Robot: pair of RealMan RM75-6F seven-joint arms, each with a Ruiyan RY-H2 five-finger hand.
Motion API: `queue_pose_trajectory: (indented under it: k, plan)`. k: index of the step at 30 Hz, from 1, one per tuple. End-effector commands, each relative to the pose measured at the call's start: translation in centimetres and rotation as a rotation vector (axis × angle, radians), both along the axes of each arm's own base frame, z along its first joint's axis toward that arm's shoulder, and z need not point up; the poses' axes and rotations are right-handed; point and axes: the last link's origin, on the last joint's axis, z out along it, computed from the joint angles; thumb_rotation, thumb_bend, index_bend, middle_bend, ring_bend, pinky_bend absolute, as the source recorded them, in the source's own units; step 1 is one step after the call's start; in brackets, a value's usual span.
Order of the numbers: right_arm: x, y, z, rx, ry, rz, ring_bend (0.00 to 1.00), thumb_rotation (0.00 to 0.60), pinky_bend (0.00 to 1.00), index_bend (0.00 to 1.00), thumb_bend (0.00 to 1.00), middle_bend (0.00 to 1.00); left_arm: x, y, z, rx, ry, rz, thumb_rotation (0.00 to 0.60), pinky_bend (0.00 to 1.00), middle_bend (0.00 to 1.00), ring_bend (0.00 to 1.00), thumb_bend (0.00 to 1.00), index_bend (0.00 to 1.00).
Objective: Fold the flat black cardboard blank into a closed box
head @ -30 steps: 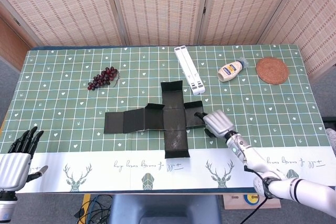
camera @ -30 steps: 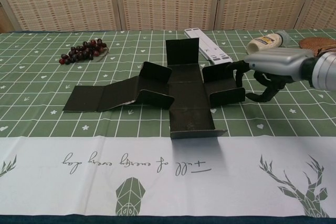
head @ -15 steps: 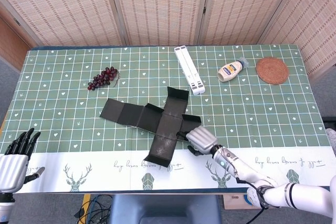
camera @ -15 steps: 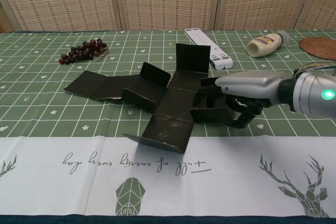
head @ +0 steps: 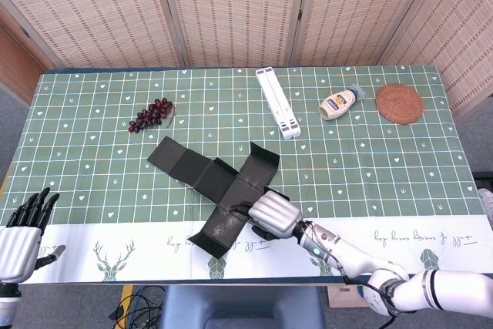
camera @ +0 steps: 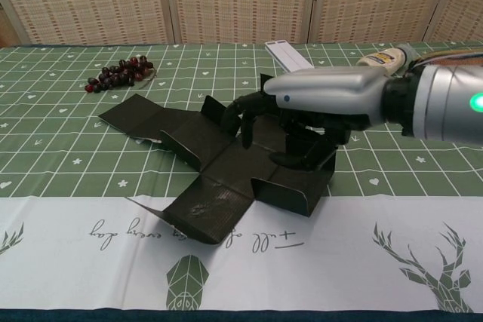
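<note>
While the left hand (head: 21, 238) waits at the table's near left edge with fingers spread and empty, the flat black cross-shaped cardboard blank (head: 219, 188) lies diagonally mid-table. The right hand (camera: 302, 122) covers its right flap, dark fingers (camera: 245, 111) curled above the blank.

Green-clothed table (head: 92, 167) with black cardboard blank (head: 212, 179), grapes (head: 151, 114), white bars (head: 278, 102), bottle (head: 340, 102), woven coaster (head: 399, 103).

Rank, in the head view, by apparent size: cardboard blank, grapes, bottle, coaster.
1. Cardboard blank, clearly largest.
2. Coaster.
3. Grapes and bottle look about alike; unranked.
</note>
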Motion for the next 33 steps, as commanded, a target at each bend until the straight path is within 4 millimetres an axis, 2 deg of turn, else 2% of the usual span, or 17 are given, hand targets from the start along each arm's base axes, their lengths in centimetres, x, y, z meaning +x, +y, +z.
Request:
queue_pose_trajectory:
  k: [1, 9, 14, 18, 25, 30, 33]
  plan:
    - [2.1, -1.3, -0.7, -0.060, 0.043, 0.119, 0.82, 0.600, 0.95, 0.17, 0.55, 0.29, 0.1, 0.0, 0.0, 0.001, -0.002, -0.004, 0.600, 0.16, 0.00, 0.04, 0.10, 0.00]
    - [6.3, -2.3, -4.9, -0.074, 0.121, 0.269, 0.83, 0.600, 0.96, 0.17, 0.66, 0.29, -0.5, -0.6, 0.3, 0.005, 0.000, 0.017, 0.600, 0.16, 0.00, 0.04, 0.10, 0.00]
    - [7.8, -3.2, -7.5, -0.062, 0.192, 0.298, 0.83, 0.600, 0.96, 0.17, 0.68, 0.29, -1.1, -1.0, 0.6, 0.010, -0.003, 0.035, 0.600, 0.16, 0.00, 0.04, 0.10, 0.00]
    - [8.3, -3.9, -8.9, -0.074, 0.235, 0.300, 0.83, 0.600, 0.96, 0.17, 0.68, 0.29, -1.6, -1.3, 0.7, 0.013, -0.004, 0.049, 0.600, 0.16, 0.00, 0.04, 0.10, 0.00]
    - [8.6, -7.3, -10.3, -0.138, 0.298, 0.219, 0.83, 0.600, 0.96, 0.17, 0.68, 0.29, -1.9, -1.5, 0.6, 0.011, -0.007, 0.055, 0.600, 0.16, 0.00, 0.04, 0.10, 0.00]
    - [9.4, -10.3, -10.2, -0.261, 0.283, 0.133, 0.83, 0.600, 0.96, 0.17, 0.68, 0.29, -2.1, -1.4, 0.4, 0.008, -0.009, 0.060, 0.600, 0.16, 0.00, 0.04, 0.10, 0.00]
    - [10.0, -11.4, -9.6, -0.305, 0.257, 0.091, 0.83, 0.600, 0.96, 0.17, 0.66, 0.29, -2.2, -1.4, 0.4, 0.005, -0.008, 0.060, 0.600, 0.16, 0.00, 0.04, 0.10, 0.00]
